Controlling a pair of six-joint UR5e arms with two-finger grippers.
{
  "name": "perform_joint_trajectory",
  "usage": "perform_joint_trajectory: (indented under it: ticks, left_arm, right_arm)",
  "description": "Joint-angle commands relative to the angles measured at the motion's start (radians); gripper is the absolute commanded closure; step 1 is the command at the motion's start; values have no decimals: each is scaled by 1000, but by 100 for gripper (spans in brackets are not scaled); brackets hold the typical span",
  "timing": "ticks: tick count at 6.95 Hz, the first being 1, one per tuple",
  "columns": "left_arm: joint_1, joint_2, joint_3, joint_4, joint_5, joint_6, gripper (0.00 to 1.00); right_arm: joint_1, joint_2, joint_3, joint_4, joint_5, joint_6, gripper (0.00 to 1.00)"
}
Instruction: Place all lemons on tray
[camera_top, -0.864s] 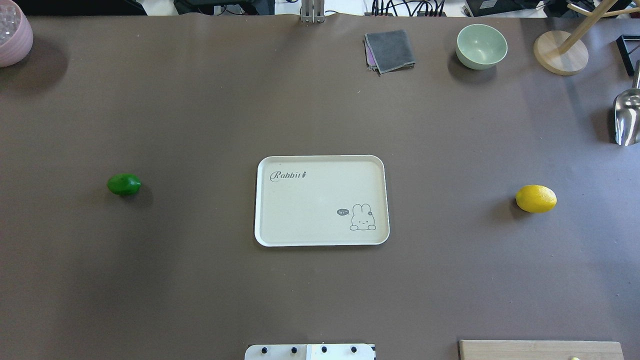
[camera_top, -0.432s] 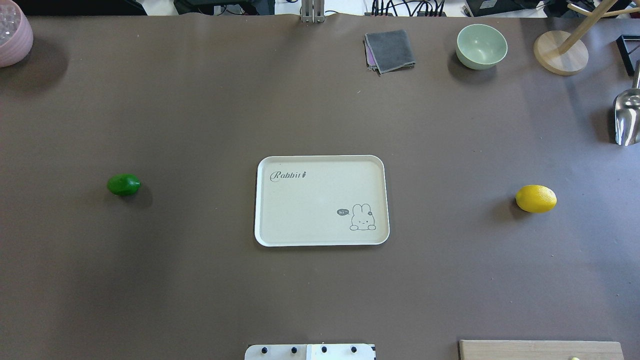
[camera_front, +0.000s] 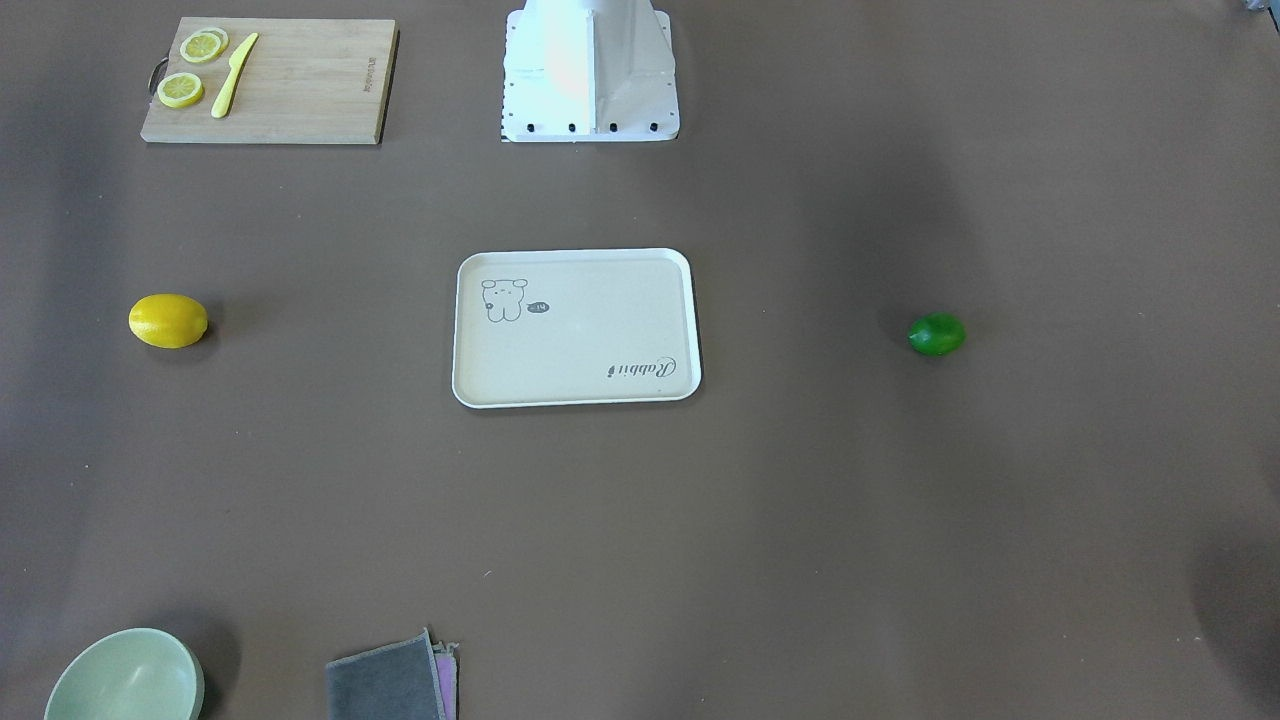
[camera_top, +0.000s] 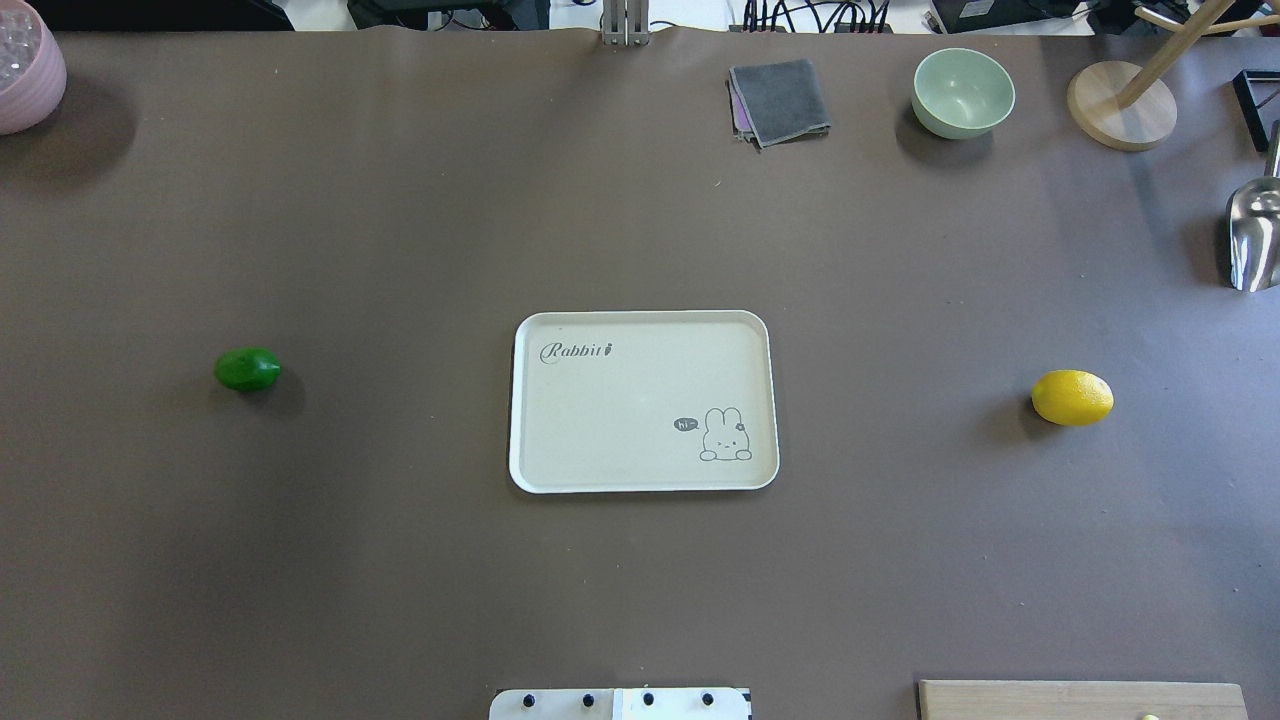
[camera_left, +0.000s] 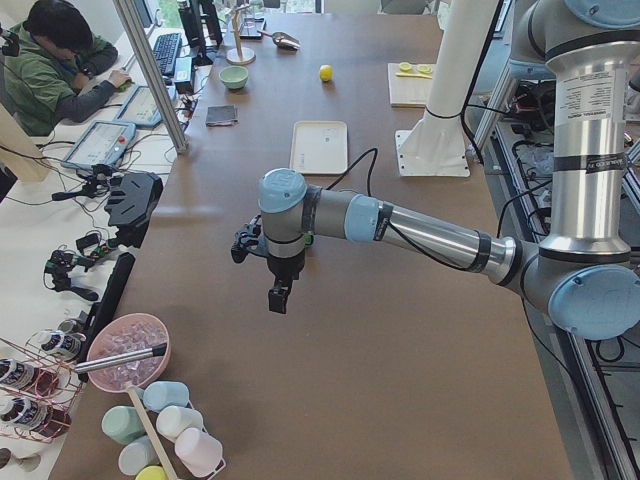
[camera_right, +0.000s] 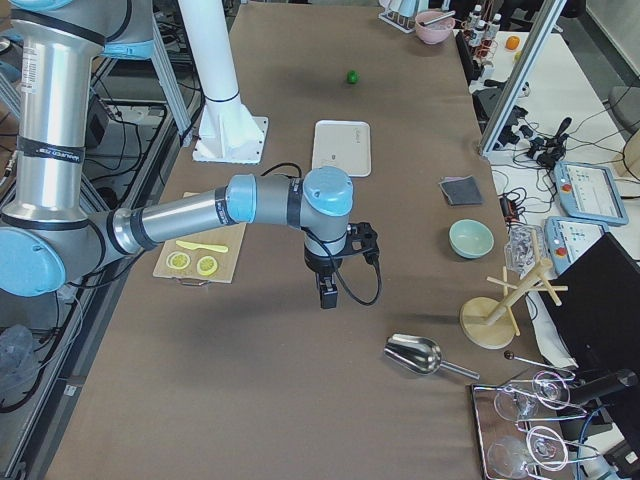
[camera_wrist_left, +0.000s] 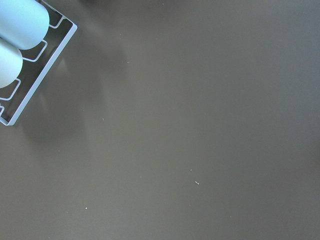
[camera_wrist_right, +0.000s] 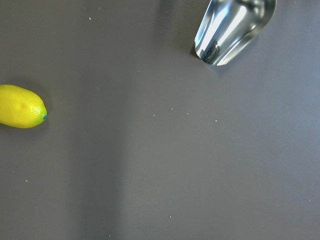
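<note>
Green lemon (camera_top: 247, 369) lies on the table left of the tray (camera_top: 640, 400), apart from the left gripper (camera_left: 278, 297), which hangs over bare table; whether its grip is open cannot be told. Yellow lemon (camera_top: 1072, 398) lies right of the tray, off to one side below the right gripper (camera_right: 327, 295), grip likewise unclear. Lemons and tray have not moved since the earlier frame

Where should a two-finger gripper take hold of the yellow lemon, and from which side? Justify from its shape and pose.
Grip the yellow lemon across its fat middle, coming down from above. It lies on its side on the table, pointed ends toward the robot's left and right, so probably close on its near and far flanks; tapering ends could slip.
</note>
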Motion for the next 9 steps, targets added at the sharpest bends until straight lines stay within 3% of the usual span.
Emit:
perform_joint_trajectory:
  ticks: [1,3,4,6,9]
  left_arm:
    - [1,-15,-41,-85,-20,-4,2]
    - [1,-2,-9,-281,-35,-5,2]
    - [2,-16,23,-313,-37,-5,2]
    - [2,-33,102,-519,-55,-61,2]
    - [20,-30,139,-629,-124,-74,2]
  right_arm:
    - [27,28,1,50,6,2,0]
    - [36,23,1,55,28,10,0]
    - [39,11,6,67,25,-2,0]
    - [39,-32,-24,246,29,10,0]
    - [0,-14,-32,274,57,175,0]
